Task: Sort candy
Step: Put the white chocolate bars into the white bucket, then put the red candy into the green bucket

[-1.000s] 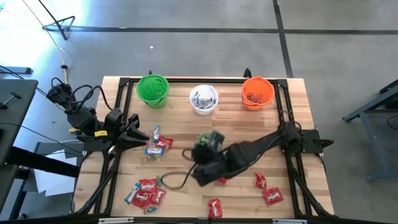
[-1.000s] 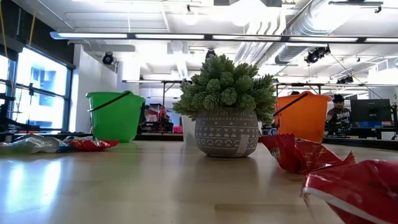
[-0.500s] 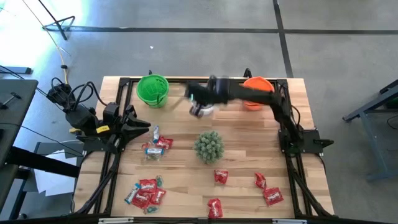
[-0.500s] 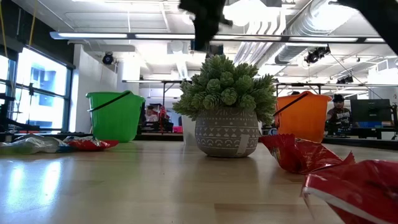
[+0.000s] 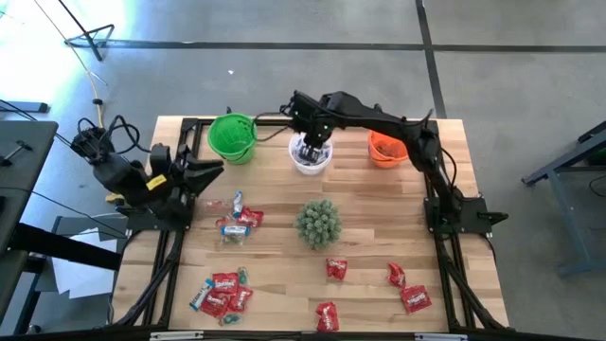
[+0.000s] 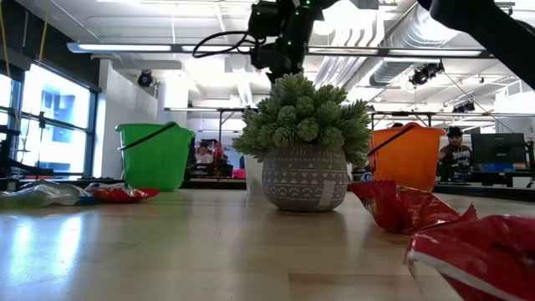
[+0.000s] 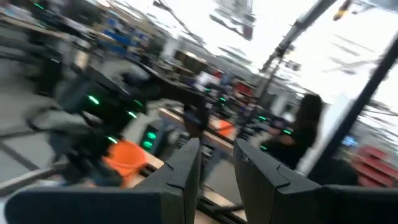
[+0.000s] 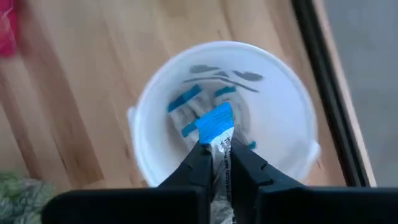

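Right hand (image 8: 214,163) over white cup (image 8: 283,118), clamped on blue-and-white candy (image 8: 216,127). Left hand (image 7: 216,163) parted, empty, at desk (image 5: 379,223) edge.

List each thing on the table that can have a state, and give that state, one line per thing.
Right tool: shut on a blue-and-white candy, above the white cup.
White cup: upright, holding blue-and-white candies.
Green cup: upright.
Orange cup: upright.
Plant: upright, mid-table.
Red candies: loose on the table.
Left tool: at the left edge, holding nothing.
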